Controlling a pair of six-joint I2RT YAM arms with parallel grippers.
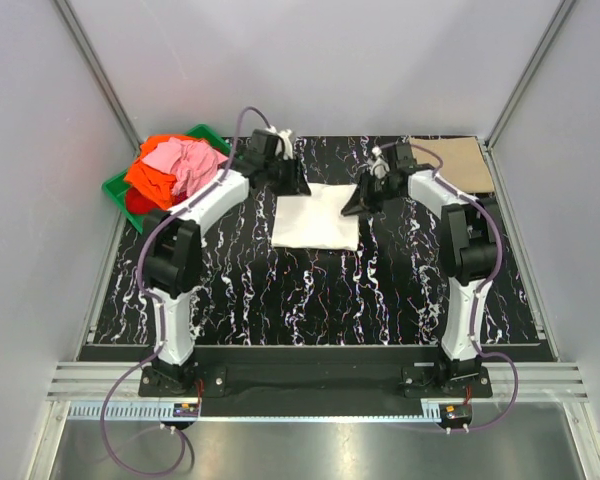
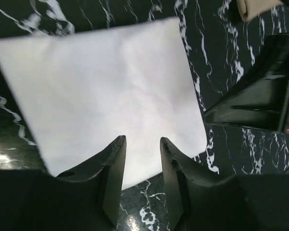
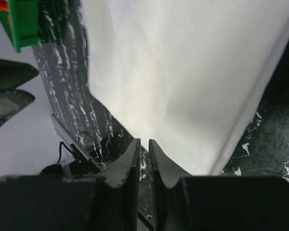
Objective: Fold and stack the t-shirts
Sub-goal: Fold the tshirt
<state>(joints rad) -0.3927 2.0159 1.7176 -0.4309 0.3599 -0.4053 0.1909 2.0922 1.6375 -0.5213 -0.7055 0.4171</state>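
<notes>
A white t-shirt (image 1: 315,217) lies folded in a flat rectangle at the middle of the black marbled table (image 1: 280,300). My left gripper (image 1: 295,185) hangs over its far left corner. In the left wrist view the left gripper (image 2: 143,142) stands open above the white t-shirt (image 2: 106,91) with nothing between its fingers. My right gripper (image 1: 358,207) is at the shirt's right edge. In the right wrist view the right gripper (image 3: 143,141) is shut to a thin slit, empty, over the border of the white t-shirt (image 3: 183,72).
A green crate (image 1: 115,188) at the far left holds a heap of orange (image 1: 152,170), pink (image 1: 192,160) and red t-shirts. A tan t-shirt (image 1: 462,165) lies flat at the table's far right corner. The enclosure's grey walls close in on both sides.
</notes>
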